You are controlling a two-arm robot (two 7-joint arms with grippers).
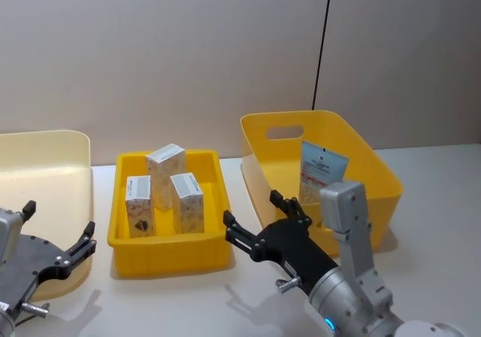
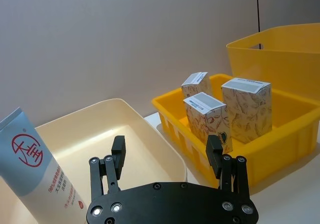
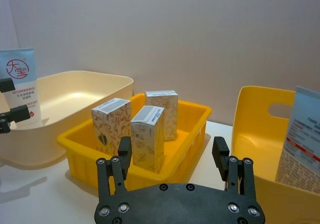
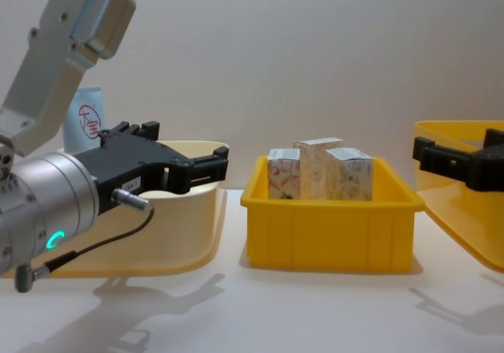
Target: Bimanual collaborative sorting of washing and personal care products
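Three beige patterned cartons [image 1: 165, 173] stand upright in the middle yellow tray [image 1: 169, 259]. A light-blue tube [image 1: 322, 170] leans inside the tall yellow bin [image 1: 293, 116] on the right. Another tube with a red round logo [image 2: 35, 174] stands in the cream bin [image 2: 100, 134] on the left. My left gripper [image 1: 58, 220] hovers open and holds nothing by the cream bin's near right corner. My right gripper [image 1: 252, 207] is open and holds nothing, in front of the gap between the tray and the tall bin. In the right wrist view the cartons [image 3: 147, 136] lie ahead of that gripper [image 3: 171, 149].
The three containers stand in a row on a white table [image 1: 421, 164], with a plain wall close behind them. Bare table lies in front of the tray and to the right of the tall bin.
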